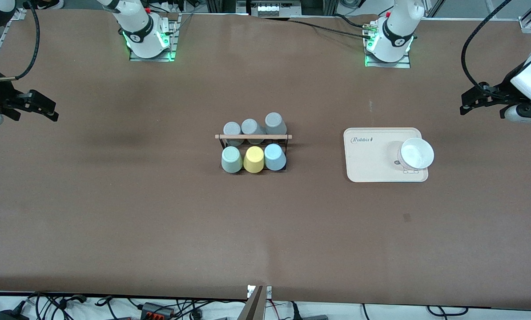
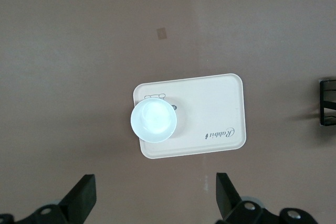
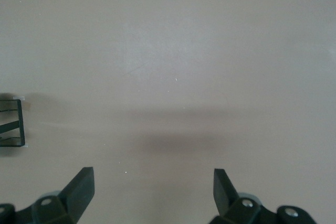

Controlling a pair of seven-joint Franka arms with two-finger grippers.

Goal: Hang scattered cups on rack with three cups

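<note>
Mint green tumbler (image 1: 231, 159) and light blue tumbler (image 1: 275, 157) sit inverted on the black wire rack (image 1: 253, 137), probably to drain; left gripper (image 1: 473, 98) and right gripper (image 1: 43, 108) wait with fingers spread, well apart from them.

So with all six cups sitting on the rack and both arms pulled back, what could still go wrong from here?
1. The mint green cup, yellow cup and light blue cup sit packed side by side on the rack; a gripper reaching in could knock a neighbour off.
2. The left gripper hangs open over the beige tray with its white bowl; lowering could bump the bowl.
3. The right gripper waits open over bare table.
</note>
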